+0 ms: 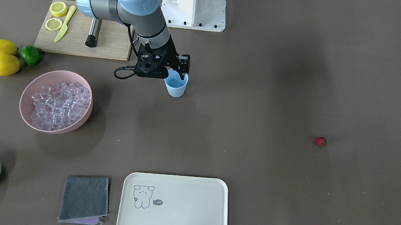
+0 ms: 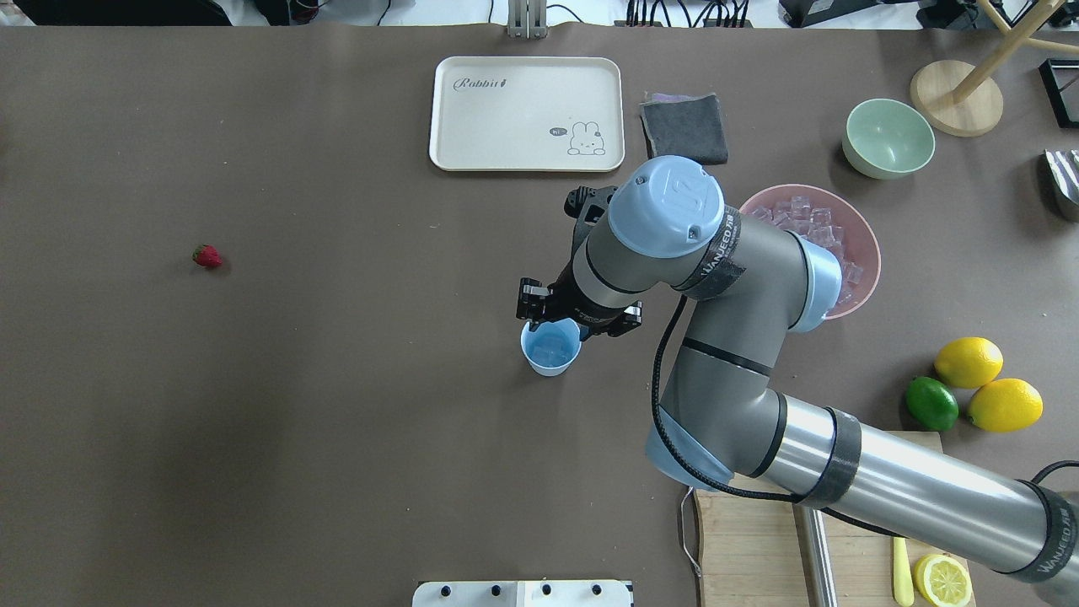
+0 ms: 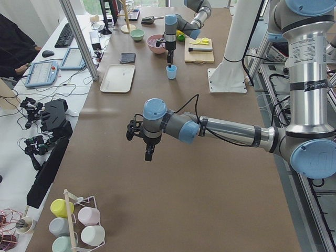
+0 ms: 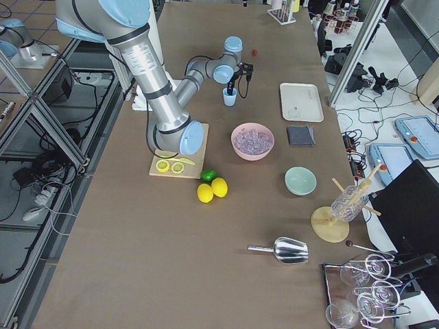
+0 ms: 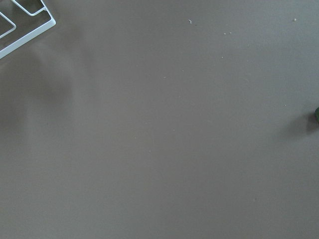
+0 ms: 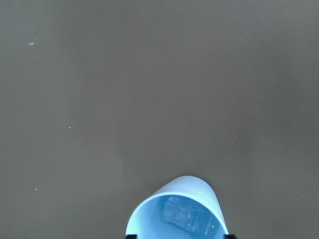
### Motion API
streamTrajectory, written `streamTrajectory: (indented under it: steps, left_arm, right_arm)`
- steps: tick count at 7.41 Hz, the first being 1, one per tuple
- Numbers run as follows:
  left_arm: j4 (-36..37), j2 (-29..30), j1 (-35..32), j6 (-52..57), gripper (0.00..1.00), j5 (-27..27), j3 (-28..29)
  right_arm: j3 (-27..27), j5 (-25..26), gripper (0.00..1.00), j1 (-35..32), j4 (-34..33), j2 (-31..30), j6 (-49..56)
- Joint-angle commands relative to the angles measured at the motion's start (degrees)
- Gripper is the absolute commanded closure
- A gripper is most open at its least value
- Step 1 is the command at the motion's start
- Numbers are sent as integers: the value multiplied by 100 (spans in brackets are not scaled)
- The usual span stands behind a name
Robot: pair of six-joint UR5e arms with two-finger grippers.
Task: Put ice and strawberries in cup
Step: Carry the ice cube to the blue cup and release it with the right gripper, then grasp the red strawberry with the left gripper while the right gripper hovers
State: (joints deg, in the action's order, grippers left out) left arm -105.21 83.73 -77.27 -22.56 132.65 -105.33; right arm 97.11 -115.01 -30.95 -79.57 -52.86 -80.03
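the right gripper [image 1: 182, 73] hangs just over the cup [image 1: 176, 87], its fingers pointing down at the side of the rim nearer the robot. in the front-facing view one finger tip reaches to the rim, or a little inside the mouth; whether it touches the plastic cannot be told. in the right wrist view only two dark fingertips [image 6: 229, 237] show at the bottom edge, one at each side of the cup's mouth and about as far apart as the mouth is wide. nothing sits between them, so the claw is spread and holds nothing.

the cup stands upright on the brown table [image 1: 239, 132], near the middle, apart from the other objects. a piece of ice [image 6: 182, 217] lies at the bottom of it, clear against the blue.

the rest of the ice [image 1: 59, 103] is heaped in the pink bowl [image 1: 29, 87], which stands on the right arm's side of the table, near the cup but not touching it.

the strawberry [image 1: 320, 141] lies alone on the bare table on the left arm's side, well apart from the cup, its green cap turned away from the cup.

the left gripper [image 3: 148, 155] hangs above the bare table, fingers down, apart from the strawberry. only a dark edge of it shows in the front-facing view, so whether its claw is spread or clenched cannot be told.
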Motion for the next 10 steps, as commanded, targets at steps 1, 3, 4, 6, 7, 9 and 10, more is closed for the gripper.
streamTrajectory:
  steps: [1, 3, 4, 6, 7, 9, 10]
  left_arm:
    - [-995, 414, 1242, -2302, 3, -333, 64]
    - [-1607, 843, 2431, -3236, 3, -1264, 362]
    - [-1617, 1281, 2497, -3255, 3, -1346, 738]
    - [-1695, 2108, 2550, -3107, 11, -1373, 1712]
    - [-1914, 2147, 2550, -2653, 12, -1486, 1952]
    - [-1951, 2130, 2550, -2359, 14, -1514, 2164]
    - [-2055, 2112, 2550, -2359, 16, -1505, 2278]
  right_arm:
    - [367, -143, 1, -322, -424, -84, 57]
    - [1244, -589, 1, -1085, -1076, -783, 1368]
    - [1310, -949, 1, -1559, -1104, -1057, 1916]
    - [1354, -1286, 1, -2054, -1105, -1471, 2683]
    - [1354, -1278, 1, -2073, -1105, -1499, 2712]
    - [1345, -1269, 1, -2056, -1105, -1578, 2721]
    - [1328, -1269, 1, -2038, -1105, -1579, 2730]
